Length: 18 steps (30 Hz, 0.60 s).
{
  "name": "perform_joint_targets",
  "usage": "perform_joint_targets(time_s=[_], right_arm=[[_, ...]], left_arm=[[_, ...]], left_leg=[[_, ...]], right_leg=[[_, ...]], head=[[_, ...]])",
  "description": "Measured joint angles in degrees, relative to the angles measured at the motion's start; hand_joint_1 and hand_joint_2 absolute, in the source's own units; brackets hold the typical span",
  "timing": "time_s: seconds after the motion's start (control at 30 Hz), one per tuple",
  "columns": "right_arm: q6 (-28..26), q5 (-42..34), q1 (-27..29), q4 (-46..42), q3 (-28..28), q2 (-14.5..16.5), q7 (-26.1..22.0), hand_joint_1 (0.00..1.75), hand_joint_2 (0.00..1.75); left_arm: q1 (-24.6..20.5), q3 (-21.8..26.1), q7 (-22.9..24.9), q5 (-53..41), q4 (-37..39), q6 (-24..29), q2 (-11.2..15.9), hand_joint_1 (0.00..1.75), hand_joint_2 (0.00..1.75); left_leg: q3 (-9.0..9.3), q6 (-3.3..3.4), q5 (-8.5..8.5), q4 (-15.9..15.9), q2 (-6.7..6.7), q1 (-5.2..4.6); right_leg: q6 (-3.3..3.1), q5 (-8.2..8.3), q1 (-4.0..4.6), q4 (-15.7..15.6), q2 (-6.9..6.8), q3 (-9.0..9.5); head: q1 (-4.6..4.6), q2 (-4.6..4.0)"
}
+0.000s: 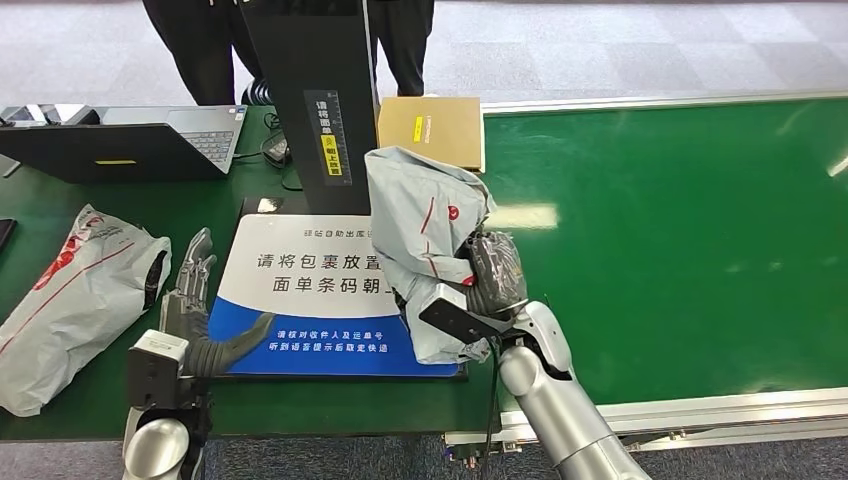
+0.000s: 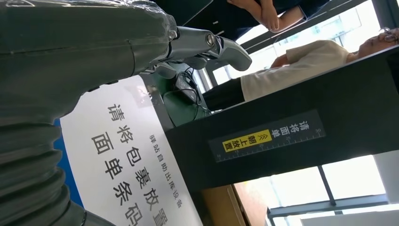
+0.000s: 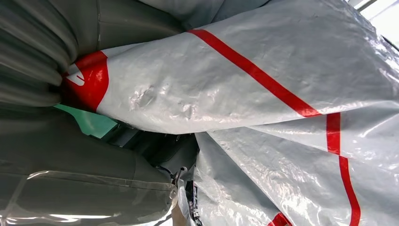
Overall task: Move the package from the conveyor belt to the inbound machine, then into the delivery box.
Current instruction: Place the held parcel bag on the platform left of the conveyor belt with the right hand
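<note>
A grey plastic package [image 1: 425, 225] with red stripes is gripped by my right hand [image 1: 492, 275], crumpled and lifted over the right side of the inbound machine's white and blue plate [image 1: 300, 290]. Up close, the package [image 3: 263, 94] lies against the hand [image 3: 70, 165]. The machine's black post [image 1: 315, 90] rises behind the plate. My left hand [image 1: 190, 300] lies open at the plate's left edge, fingers spread, holding nothing. Its thumb reaches out over the plate [image 2: 127, 160] below the black post [image 2: 291, 136].
A second grey package [image 1: 75, 300] lies on the green table at the left. A laptop [image 1: 130, 140] sits at the back left and a brown cardboard box [image 1: 432, 130] behind the machine. The green conveyor belt [image 1: 680, 230] spreads to the right. People [image 1: 300, 40] stand behind the table.
</note>
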Motion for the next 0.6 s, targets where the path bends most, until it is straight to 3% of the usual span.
perform_joint_targets(time_s=[0.6], right_arm=[[-0.9, 4.9, -4.0, 5.6, 7.6, 3.5, 1.7, 1.67, 1.75]], left_arm=[[-0.2, 0.0, 0.1, -0.1, 0.0, 0.0, 0.0, 0.00, 1.75]], left_leg=[[0.00, -0.03, 0.02, 0.0, 0.00, 0.00]], right_leg=[[-0.01, -0.01, 0.00, 0.0, 0.00, -0.02]], head=[[0.00, 0.00]])
